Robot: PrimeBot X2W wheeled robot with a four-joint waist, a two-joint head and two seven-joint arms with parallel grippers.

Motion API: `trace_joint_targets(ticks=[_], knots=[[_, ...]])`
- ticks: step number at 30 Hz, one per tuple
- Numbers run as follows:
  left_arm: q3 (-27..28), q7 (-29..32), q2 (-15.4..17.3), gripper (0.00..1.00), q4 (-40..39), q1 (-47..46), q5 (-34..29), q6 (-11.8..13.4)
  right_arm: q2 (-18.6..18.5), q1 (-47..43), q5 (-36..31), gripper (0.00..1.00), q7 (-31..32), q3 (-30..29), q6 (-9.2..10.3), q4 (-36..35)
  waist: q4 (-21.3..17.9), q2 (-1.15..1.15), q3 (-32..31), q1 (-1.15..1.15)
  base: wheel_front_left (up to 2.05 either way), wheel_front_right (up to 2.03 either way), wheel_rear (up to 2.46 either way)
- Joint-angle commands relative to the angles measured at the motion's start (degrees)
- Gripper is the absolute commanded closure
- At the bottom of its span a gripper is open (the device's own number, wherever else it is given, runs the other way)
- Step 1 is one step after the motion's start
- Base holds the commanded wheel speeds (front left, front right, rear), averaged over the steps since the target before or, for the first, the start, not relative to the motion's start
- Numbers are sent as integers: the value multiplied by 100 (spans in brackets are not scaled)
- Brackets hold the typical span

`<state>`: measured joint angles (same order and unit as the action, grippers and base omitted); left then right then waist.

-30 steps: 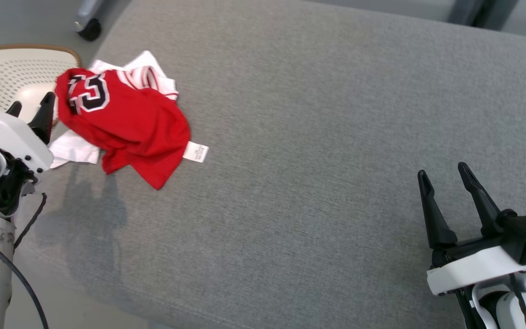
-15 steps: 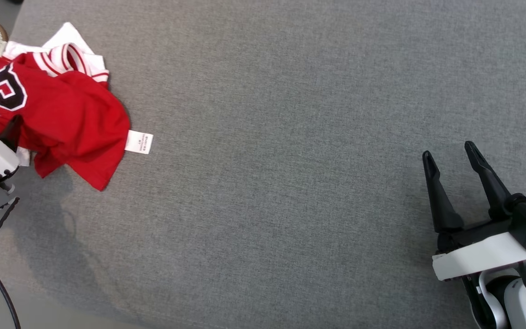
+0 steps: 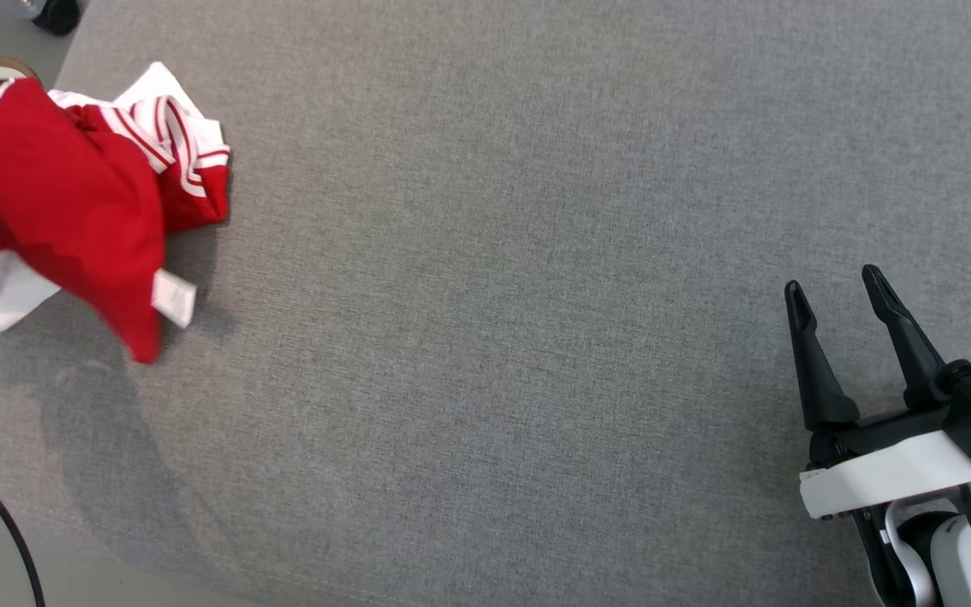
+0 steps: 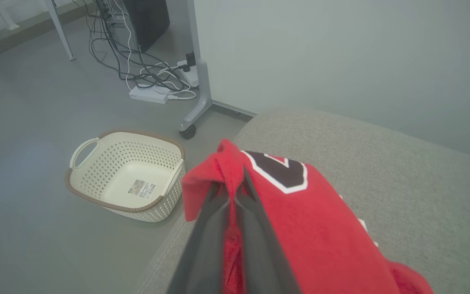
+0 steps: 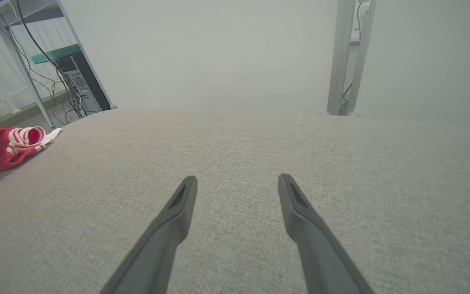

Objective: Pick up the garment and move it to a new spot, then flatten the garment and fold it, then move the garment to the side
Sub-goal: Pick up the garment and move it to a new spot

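The garment (image 3: 64, 194) is a red jersey with white trim and a dark number patch, bunched at the left end of the grey cushion (image 3: 536, 253). Its near part is lifted off the cushion and a white label hangs from it. In the left wrist view my left gripper (image 4: 233, 190) is shut on a fold of the garment (image 4: 308, 220), red cloth pinched between its two fingers. My right gripper (image 3: 835, 287) rests open over bare cushion at the lower right, far from the jersey. The right wrist view has the right gripper (image 5: 237, 179) with fingers spread and the garment (image 5: 2, 145) at far left.
A cream perforated basket (image 4: 127, 177) with a brown rim stands on the floor beside the cushion's left end. Behind it are a wheeled metal leg (image 4: 196, 102), a power strip and tangled cables (image 4: 149, 77). A caster (image 3: 51, 13) is near the cushion's top left corner.
My left gripper has shut on the jersey and raised its near part, so the cloth now hangs folded over. The head camera has shifted. My right gripper is unchanged.
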<state>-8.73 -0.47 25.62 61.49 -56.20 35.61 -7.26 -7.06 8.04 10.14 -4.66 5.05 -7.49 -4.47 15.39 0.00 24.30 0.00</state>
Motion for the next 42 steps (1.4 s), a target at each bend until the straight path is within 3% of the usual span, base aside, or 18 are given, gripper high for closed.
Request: trace_joint_targets(ticks=[1, 9, 15, 22, 27, 32, 34, 42], knots=[[-98, -278, 23, 100, -166, -114, -139, -13, 20, -5, 31, 0, -78, -23, -1, 50, 21, 0, -148, 0, 0, 0, 0], [-441, -1072, -122, 100, -1237, 247, -521, 79, 183, -49, 144, 0, -283, 2, -1, 245, -135, 0, -555, 0, 0, 0, 0], [-491, -1288, -331, 100, -3035, 1195, -601, 512, 299, -130, 214, 0, -461, 37, -1, 400, -395, 0, -795, 0, 0, 0, 0], [-706, -759, -359, 100, -5534, 2555, -764, 1228, 377, -135, 305, 0, -597, 57, -1, 487, -797, 0, -866, 0, 0, 0, 0], [-1058, -287, -452, 100, -6533, 3201, -867, 1500, 396, -24, 377, 0, -698, 141, -1, 558, -1247, 0, -808, 0, 0, 0, 0], [-1616, 30, -647, 100, -6792, 3301, -992, 1425, 403, 60, 497, 0, -815, 200, -1, 657, -1765, 0, -709, 0, 0, 0, 0], [-1907, 177, -795, 100, -6690, 3146, -998, 1293, 405, 104, 605, 0, -882, 256, -1, 727, -2124, 0, -638, 0, 0, 0, 0], [-2505, 420, -1206, 100, -6136, 2660, -1067, 957, 407, 173, 864, 0, -1024, 325, -1, 860, -2960, 0, -397, 0, 0, 0, 0]])
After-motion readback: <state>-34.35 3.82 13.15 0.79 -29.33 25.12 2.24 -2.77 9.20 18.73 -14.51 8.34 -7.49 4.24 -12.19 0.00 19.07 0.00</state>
